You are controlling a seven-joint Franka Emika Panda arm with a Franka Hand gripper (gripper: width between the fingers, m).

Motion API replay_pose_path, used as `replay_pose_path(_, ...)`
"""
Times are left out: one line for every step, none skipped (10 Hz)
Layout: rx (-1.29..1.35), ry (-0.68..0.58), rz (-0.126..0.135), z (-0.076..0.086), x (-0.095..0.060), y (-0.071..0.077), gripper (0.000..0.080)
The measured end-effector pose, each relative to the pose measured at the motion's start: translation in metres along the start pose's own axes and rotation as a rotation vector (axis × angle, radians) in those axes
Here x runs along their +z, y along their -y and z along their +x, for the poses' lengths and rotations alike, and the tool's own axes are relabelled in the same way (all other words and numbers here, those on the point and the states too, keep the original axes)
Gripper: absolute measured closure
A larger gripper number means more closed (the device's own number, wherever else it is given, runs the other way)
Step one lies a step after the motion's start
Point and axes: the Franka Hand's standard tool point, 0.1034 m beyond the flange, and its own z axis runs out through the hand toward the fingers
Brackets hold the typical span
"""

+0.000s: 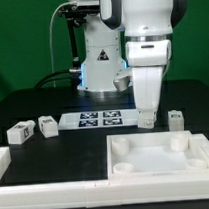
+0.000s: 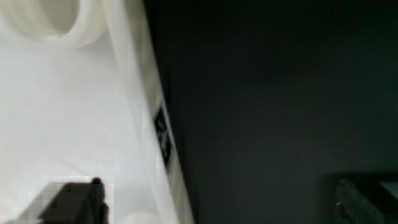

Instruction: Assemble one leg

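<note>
Small white legs with tags lie on the dark table in the exterior view: two at that view's left (image 1: pixel 16 133) (image 1: pixel 46 124) and one at its right (image 1: pixel 175 118). Another small white tagged block (image 1: pixel 146 117) sits right at the tip of my gripper (image 1: pixel 146 108), partly hidden by it. The large white square tabletop (image 1: pixel 200 147) lies just in front. In the wrist view my gripper (image 2: pixel 217 205) is open. One finger (image 2: pixel 71 205) is over the tabletop (image 2: pixel 71 120) and the other over dark table. No leg shows between them.
The marker board (image 1: pixel 98 119) lies behind the tabletop, on the exterior view's left of the gripper. A white L-shaped wall (image 1: pixel 16 163) runs along the front left. The robot base (image 1: pixel 98 68) stands at the back.
</note>
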Motion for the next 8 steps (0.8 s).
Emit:
replay_pose_path(0.093, -0.002, 0.001, 0.0, 0.0, 0.0, 0.0151)
replay_pose_path(0.172, -0.003, 0.002, 0.0, 0.0, 0.0, 0.0151)
replay_pose_path(0.328, -0.008, 0.007, 0.002, 0.0, 0.001, 0.0151)
replay_pose_path(0.467, -0.017, 0.012, 0.002, 0.0, 0.005, 0.0151)
replay_pose_path(0.639, -0.021, 0.026, 0.003, 0.001, 0.009, 0.0151)
replay_pose_path(0.792, -0.024, 0.039, 0.007, 0.002, 0.012, 0.0151)
replay_pose_path(0.986, -0.024, 0.055, 0.012, 0.002, 0.017, 0.0151)
replay_pose_path(1.06, -0.022, 0.062, 0.018, 0.003, 0.022, 0.0151)
